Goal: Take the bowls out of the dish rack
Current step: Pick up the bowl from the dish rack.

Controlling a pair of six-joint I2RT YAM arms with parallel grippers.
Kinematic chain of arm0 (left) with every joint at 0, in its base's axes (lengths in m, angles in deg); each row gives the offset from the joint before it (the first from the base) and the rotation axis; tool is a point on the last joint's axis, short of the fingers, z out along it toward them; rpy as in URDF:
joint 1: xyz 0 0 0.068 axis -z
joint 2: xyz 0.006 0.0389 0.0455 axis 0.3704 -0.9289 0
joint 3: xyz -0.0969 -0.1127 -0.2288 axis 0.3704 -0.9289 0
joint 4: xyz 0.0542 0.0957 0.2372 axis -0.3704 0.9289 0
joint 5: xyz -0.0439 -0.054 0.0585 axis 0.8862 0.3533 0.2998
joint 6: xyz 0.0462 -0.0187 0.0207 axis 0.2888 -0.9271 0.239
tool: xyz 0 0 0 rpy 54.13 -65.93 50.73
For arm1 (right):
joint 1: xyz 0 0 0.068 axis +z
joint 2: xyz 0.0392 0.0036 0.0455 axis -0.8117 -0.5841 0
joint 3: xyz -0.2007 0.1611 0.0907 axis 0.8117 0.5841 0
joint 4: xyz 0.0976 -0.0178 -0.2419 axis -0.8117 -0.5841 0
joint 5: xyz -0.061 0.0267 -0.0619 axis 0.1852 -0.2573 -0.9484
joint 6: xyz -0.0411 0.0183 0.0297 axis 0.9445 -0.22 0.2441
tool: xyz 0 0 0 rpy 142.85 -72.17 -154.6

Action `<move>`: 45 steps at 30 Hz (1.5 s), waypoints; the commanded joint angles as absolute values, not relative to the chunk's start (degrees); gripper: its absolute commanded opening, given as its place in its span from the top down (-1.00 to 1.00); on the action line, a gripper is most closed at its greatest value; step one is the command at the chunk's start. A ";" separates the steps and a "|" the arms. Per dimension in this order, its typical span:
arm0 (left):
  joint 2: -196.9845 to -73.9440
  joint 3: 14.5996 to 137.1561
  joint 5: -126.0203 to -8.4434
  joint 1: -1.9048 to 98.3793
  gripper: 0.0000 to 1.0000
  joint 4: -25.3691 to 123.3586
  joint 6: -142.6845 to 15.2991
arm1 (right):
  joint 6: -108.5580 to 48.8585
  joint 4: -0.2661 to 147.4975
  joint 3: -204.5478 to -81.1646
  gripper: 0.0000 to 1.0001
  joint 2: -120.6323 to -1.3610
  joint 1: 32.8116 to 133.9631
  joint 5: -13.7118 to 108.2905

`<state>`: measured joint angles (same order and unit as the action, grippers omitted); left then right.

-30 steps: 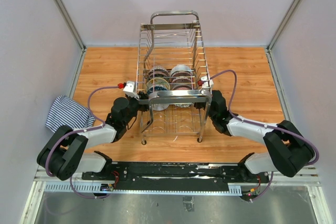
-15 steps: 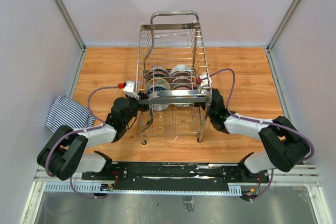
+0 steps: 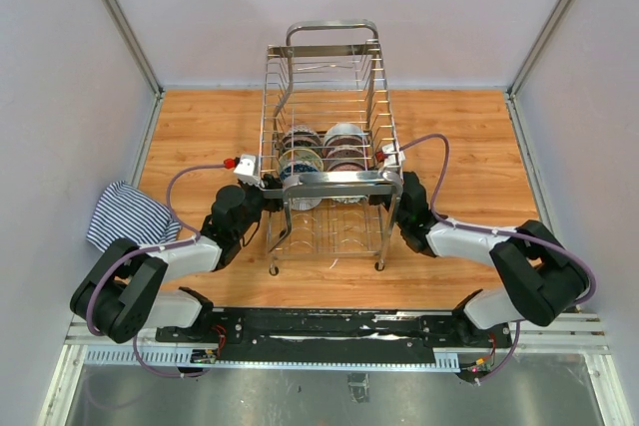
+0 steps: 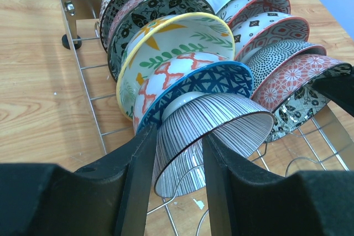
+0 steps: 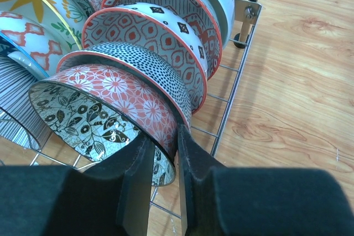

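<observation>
Two rows of bowls (image 3: 321,152) stand on edge inside the dish rack (image 3: 334,179), which sits on the desk (image 3: 200,127). At the rack's near left corner, the left claw (image 4: 176,186) is half-open. Its fingers sit either side of the lower rim of the striped bowl (image 4: 221,131), first in the rack's left row; whether it pinches cannot be told. At the rack's near right corner, the right claw (image 5: 165,186) is nearly closed, holding the rim of the floral bowl (image 5: 121,95), first in the right row. A striped cloth (image 3: 130,212) lies well left of the rack.
</observation>
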<state>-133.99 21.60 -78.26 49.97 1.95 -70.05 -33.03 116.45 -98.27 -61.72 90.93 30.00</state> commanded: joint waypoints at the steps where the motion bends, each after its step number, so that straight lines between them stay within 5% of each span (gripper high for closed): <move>1: -133.58 20.62 -79.24 50.43 0.13 0.65 -69.98 | -36.60 125.79 -96.72 0.77 -61.80 90.47 25.40; 45: -131.27 18.97 -80.88 50.45 0.14 0.65 -70.00 | -39.33 136.03 -92.38 0.88 -65.41 98.54 6.85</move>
